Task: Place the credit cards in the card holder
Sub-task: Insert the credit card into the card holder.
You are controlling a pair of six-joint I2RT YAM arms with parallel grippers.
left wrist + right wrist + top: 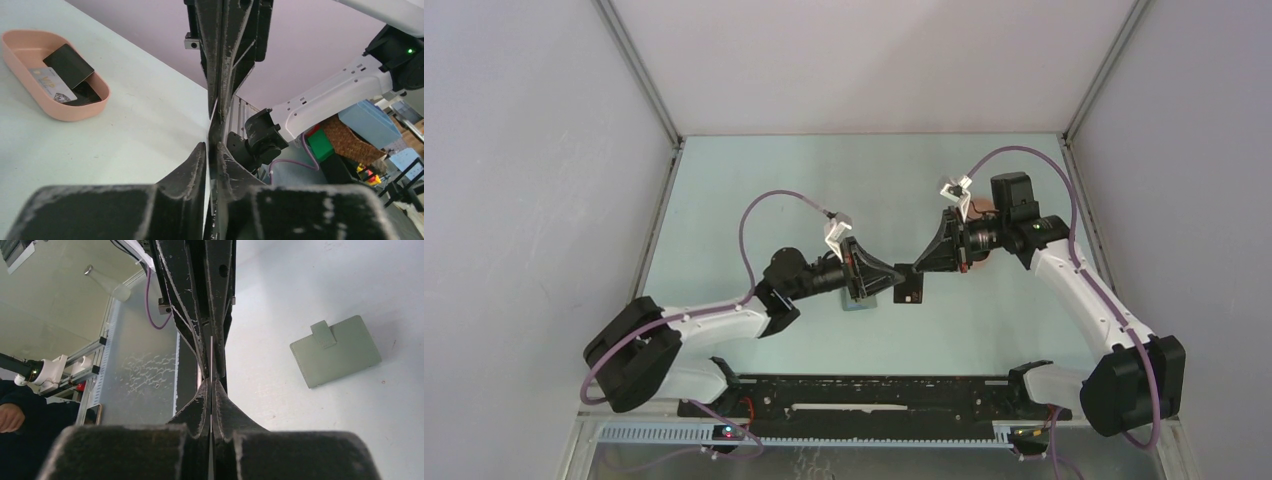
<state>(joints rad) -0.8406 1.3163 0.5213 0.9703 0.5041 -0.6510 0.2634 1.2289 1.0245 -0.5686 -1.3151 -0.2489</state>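
Nearest the arm bases, the card holder (335,351) lies flat on the worktop (140,125). It is folded shut, with its small tab lapped over the top edge. In the overhead view it sits almost under the left hand (212,150), slightly to that hand's near side.

Just beyond and above it, the two hands meet tip to tip over the middle of the worktop, with one black credit card (909,285) between them, raised off the surface. The right hand (211,385) is clamped on the card, its two pads pressed flat against the thin edge. The left hand's fingers stand close on either side of the opposite edge. They do not pinch the card but only flank it.

From the right hand, the holder lies down and to its left, across the card. The left hand is plainly the nearer arm to the holder. It looks better placed to open the holder, which I judge must happen before any card can enter.

Farthest off, behind the right hand, the pink tray (65,113) holds the other credit cards (68,65), well apart from the holder.
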